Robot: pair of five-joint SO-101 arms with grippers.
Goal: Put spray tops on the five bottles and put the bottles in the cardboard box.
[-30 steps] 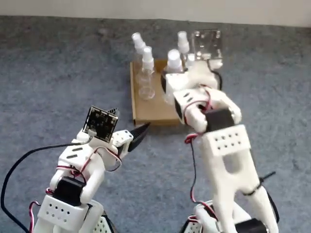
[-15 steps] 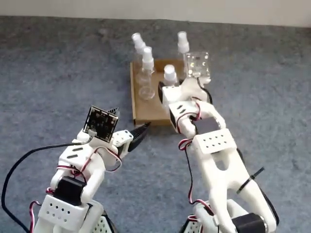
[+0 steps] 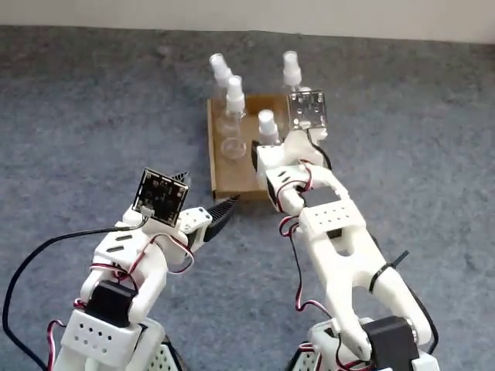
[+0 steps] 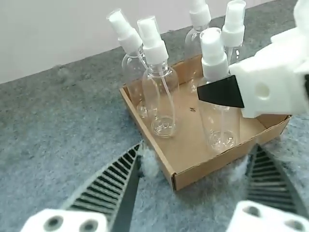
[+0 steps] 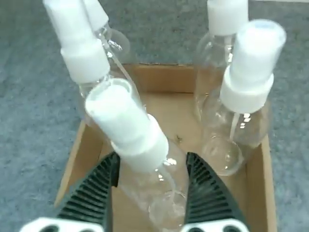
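The cardboard box (image 3: 224, 182) lies on grey carpet. My right gripper (image 5: 149, 198) is shut on a clear bottle (image 5: 154, 179) with a white spray top, held tilted inside the box (image 5: 72, 154); the high view shows that bottle (image 3: 267, 125) at the arm's tip. A capped bottle (image 3: 233, 116) stands in the box's left part. Two more capped bottles (image 5: 246, 92) (image 5: 217, 34) stand at its far right. Another bottle (image 3: 220, 71) is at the far left edge; I cannot tell if it is inside. My left gripper (image 4: 193, 193) is open, just short of the box's near corner (image 4: 176, 181).
Grey carpet (image 3: 93, 108) stretches on all sides of the box. A pale wall (image 3: 247, 11) runs behind it. A black cable (image 3: 31, 263) loops beside the left arm's base. The right arm (image 3: 340, 239) reaches over the carpet in front of the box.
The right arm has drawn back toward its base and come lower, bringing its bottle down into the box. The left arm has stayed still.
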